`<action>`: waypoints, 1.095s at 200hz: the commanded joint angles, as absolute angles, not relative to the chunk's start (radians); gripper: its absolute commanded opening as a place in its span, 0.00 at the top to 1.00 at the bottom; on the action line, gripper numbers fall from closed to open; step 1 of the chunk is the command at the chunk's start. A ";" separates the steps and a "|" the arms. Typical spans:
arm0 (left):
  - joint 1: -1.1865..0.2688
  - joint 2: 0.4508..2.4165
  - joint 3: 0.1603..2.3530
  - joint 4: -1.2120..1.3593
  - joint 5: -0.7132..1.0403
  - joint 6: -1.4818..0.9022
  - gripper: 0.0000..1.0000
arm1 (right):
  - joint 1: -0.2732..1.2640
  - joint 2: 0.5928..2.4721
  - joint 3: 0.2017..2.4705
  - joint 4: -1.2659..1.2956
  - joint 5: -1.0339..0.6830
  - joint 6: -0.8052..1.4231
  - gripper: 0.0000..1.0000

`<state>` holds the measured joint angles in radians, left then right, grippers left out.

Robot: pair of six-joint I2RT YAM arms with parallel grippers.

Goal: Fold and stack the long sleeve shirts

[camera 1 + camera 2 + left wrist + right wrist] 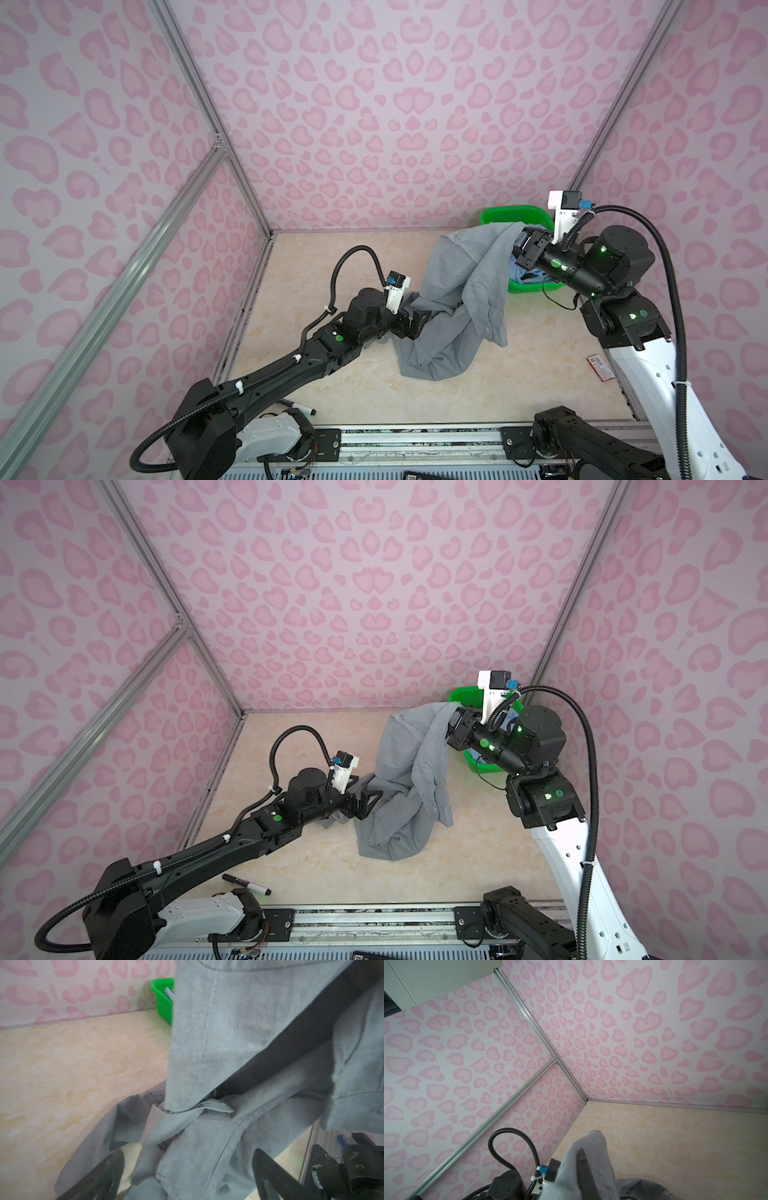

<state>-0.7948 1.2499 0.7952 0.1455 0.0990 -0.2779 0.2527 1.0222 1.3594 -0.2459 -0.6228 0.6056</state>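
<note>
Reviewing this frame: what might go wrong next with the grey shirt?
1. The right gripper pinches only a small bunch of the grey shirt, held high; it may slip out.
2. The open left gripper faces crumpled layers on the table and may grab several.
3. Cloth hangs beside the green basket; pulling might snag it.

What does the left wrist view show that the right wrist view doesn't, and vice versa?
Only left wrist: the green basket and the open left end effector, with the grey shirt lying between its fingers. Only right wrist: the right end effector shut on that shirt, and the left arm's cable loop. Both: the shirt, the tabletop, the pink wall.
</note>
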 commanded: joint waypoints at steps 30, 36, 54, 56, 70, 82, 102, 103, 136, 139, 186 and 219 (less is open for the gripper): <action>-0.795 1.364 0.845 0.308 0.130 -0.235 0.21 | 0.253 0.996 1.347 -0.147 -0.718 0.634 1.00; -0.795 1.375 0.852 0.307 0.128 -0.233 0.26 | 0.253 0.995 1.351 -0.141 -0.725 0.639 1.00; -0.792 1.402 0.863 0.314 0.123 -0.224 0.41 | 0.252 0.988 1.359 -0.130 -0.742 0.644 1.00; -0.791 1.404 0.865 0.313 0.124 -0.223 0.42 | 0.252 0.988 1.359 -0.130 -0.745 0.645 1.00; -0.783 1.412 0.873 0.316 0.135 -0.221 0.58 | 0.253 0.981 1.362 -0.130 -0.747 0.644 1.00; -0.772 1.414 0.889 0.300 0.167 -0.215 0.84 | 0.252 0.976 1.361 -0.133 -0.743 0.638 1.00; -0.739 1.393 0.905 0.265 0.214 -0.236 0.96 | 0.251 0.975 1.357 -0.150 -0.707 0.614 1.00; -0.738 1.391 0.905 0.264 0.214 -0.239 0.96 | 0.252 0.975 1.356 -0.151 -0.705 0.614 1.00; -0.676 1.203 0.897 0.114 0.275 -0.288 0.96 | 0.230 1.022 1.341 -0.108 -0.634 0.622 1.00; -0.671 1.179 0.898 0.088 0.279 -0.299 0.96 | 0.225 1.031 1.341 -0.100 -0.626 0.625 1.00; -0.653 0.870 1.125 -0.381 0.322 -0.517 0.98 | 0.194 1.389 1.476 -0.057 -0.644 0.708 1.00; -0.653 0.866 1.371 -0.529 0.279 -0.821 1.00 | 0.290 1.548 1.679 -0.298 -0.491 0.549 0.44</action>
